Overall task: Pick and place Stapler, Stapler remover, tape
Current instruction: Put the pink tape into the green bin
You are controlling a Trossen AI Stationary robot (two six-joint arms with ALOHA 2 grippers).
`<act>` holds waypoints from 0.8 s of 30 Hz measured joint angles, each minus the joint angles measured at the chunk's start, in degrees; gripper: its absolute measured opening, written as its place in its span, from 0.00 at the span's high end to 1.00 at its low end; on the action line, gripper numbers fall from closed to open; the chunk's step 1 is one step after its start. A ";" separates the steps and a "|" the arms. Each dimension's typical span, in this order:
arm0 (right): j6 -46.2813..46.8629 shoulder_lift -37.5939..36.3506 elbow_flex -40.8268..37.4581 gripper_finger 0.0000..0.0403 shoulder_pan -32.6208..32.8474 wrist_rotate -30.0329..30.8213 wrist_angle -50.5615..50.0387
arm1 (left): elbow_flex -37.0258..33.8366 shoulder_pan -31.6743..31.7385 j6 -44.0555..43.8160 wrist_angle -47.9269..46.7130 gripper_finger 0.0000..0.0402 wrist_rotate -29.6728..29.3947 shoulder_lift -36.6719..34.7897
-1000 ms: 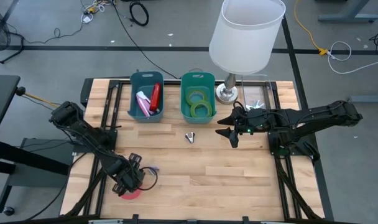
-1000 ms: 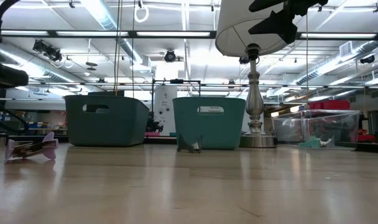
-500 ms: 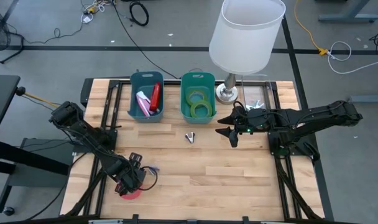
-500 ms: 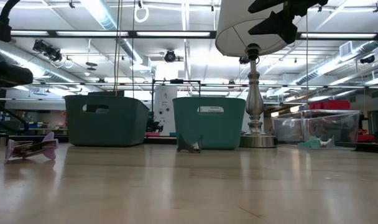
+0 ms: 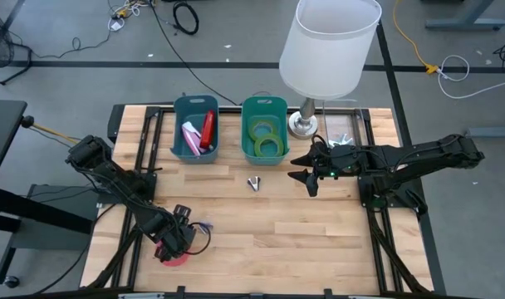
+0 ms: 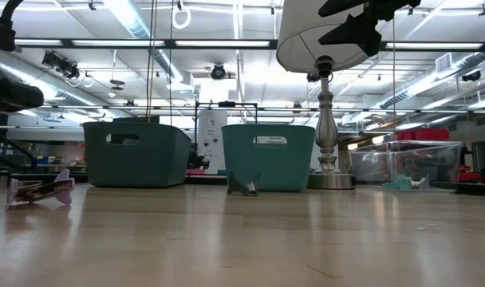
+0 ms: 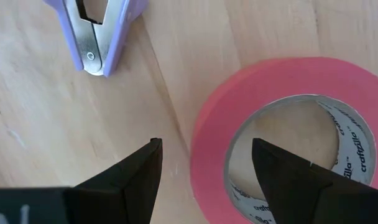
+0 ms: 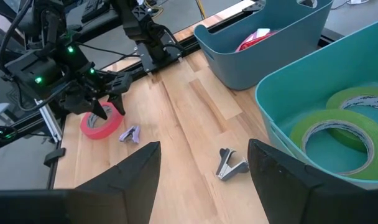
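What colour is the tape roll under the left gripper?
Red-pink tape roll with a white inner core; the left wrist view shows it best.

Your high view looks straight down on the whole table (image 5: 269,224) and both arms; your low view sits at tabletop height, facing level across the wood to the two teal bins (image 6: 268,156) and the room behind. Your left wrist view is pressed close over the red tape roll (image 7: 295,134), and your right wrist view looks from farther off across the table, sharing that roll (image 8: 101,123) and the bins.
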 joint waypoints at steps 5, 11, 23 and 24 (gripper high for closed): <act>-0.46 0.00 0.00 0.41 0.00 0.01 -0.01 | 0.00 0.00 0.02 -0.07 0.38 -0.03 0.00; -0.74 0.00 0.02 0.41 0.00 0.00 -0.02 | 0.03 0.00 0.02 -0.07 0.38 -0.01 0.18; -1.07 -0.01 0.00 0.41 0.00 -0.02 0.00 | 0.07 0.07 -1.51 0.24 0.39 1.31 2.60; -1.00 0.00 0.00 0.41 0.00 -0.02 0.00 | 0.07 0.07 -1.51 0.24 0.40 1.27 2.60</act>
